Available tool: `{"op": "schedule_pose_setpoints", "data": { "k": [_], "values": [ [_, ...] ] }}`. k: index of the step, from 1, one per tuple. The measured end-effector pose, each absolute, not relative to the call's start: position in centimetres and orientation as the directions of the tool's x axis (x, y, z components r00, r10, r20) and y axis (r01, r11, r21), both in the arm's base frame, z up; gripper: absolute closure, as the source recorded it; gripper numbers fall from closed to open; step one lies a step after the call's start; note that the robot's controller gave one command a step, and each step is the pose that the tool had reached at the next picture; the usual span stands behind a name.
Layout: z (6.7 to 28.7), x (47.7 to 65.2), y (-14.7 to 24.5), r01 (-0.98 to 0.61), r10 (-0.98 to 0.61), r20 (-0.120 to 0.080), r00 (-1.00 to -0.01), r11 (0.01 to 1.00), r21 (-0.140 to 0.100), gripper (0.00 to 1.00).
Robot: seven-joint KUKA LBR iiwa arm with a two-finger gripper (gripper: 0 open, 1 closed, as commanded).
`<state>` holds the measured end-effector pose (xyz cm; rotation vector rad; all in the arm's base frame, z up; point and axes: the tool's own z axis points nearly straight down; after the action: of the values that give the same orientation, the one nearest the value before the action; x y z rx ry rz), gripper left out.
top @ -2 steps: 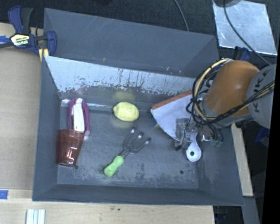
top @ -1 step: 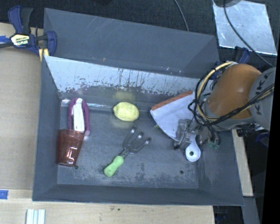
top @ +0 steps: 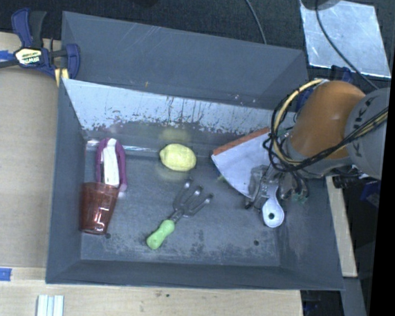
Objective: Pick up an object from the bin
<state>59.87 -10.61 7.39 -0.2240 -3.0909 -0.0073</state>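
The gripper (top: 262, 193) is hanging low at the right side of the bin (top: 192, 70), over the lower corner of a white card with an orange edge (top: 242, 166). How far it is spread cannot be told, nor whether it has hold of anything. A small white spoon-shaped piece (top: 273, 215) is lying just beside it, toward the near wall. These two are lying closest to it, so either is likely the easiest pick.

The little hand fork with the green handle (top: 178, 218) is lying well to the left. Its long axis is running diagonally, tines pointing toward the gripper. The yellow lemon (top: 177, 157), red cup (top: 97, 208) and pink-and-white bottle (top: 111, 163) are sitting farther left.
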Motion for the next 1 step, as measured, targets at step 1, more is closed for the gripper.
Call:
{"op": "schedule_pose_setpoints", "data": {
  "k": [1],
  "values": [
    [7.29,58.96,-11.29,0.297,0.296,0.034,-0.955,0.955,0.013,1.0]
  ]
}}
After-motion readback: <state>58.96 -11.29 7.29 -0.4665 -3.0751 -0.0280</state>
